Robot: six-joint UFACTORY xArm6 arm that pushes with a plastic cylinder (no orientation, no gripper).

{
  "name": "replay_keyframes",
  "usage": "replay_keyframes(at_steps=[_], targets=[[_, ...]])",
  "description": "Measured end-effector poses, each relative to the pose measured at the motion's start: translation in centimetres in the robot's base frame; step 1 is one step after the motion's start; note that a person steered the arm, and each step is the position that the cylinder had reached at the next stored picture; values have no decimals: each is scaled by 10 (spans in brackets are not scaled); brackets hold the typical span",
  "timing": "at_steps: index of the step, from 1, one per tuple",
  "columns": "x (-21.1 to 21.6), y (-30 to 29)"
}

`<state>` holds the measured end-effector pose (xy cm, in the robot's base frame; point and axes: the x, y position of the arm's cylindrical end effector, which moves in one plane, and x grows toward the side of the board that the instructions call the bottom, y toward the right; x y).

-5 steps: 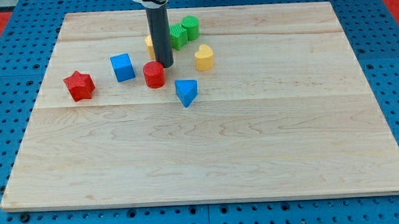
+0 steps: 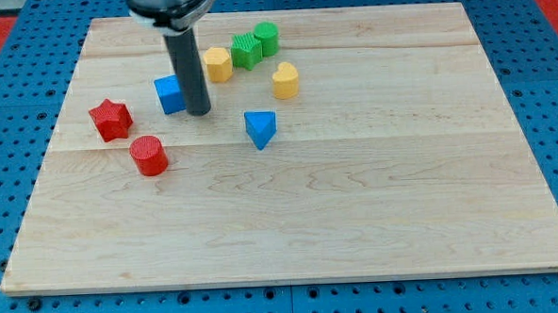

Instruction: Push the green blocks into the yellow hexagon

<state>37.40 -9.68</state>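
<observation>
The yellow hexagon (image 2: 217,64) lies near the view's top, left of centre. A green star-like block (image 2: 246,50) touches its right side, and a green round block (image 2: 266,37) sits just right of and above that one. My tip (image 2: 199,112) rests on the board below and left of the hexagon, right against the blue cube (image 2: 170,93). The rod hides part of the cube's right side. The green blocks are up and to the right of my tip.
A yellow heart block (image 2: 285,80) lies right of the hexagon. A blue triangle block (image 2: 260,128) is below it. A red star (image 2: 110,119) and a red cylinder (image 2: 149,155) lie at the left. The wooden board (image 2: 356,200) sits on a blue pegboard.
My tip moved left and slightly down, from in front of the hexagon to beside the blue cube. The red cylinder slid down and left, away from the centre cluster.
</observation>
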Motion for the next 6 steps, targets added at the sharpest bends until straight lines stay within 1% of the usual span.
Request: replay_keyframes(at_steps=[1,2,4,5,6], targets=[[-30,28],[-41,79],[-102,171],[-134,190],[-144,150]])
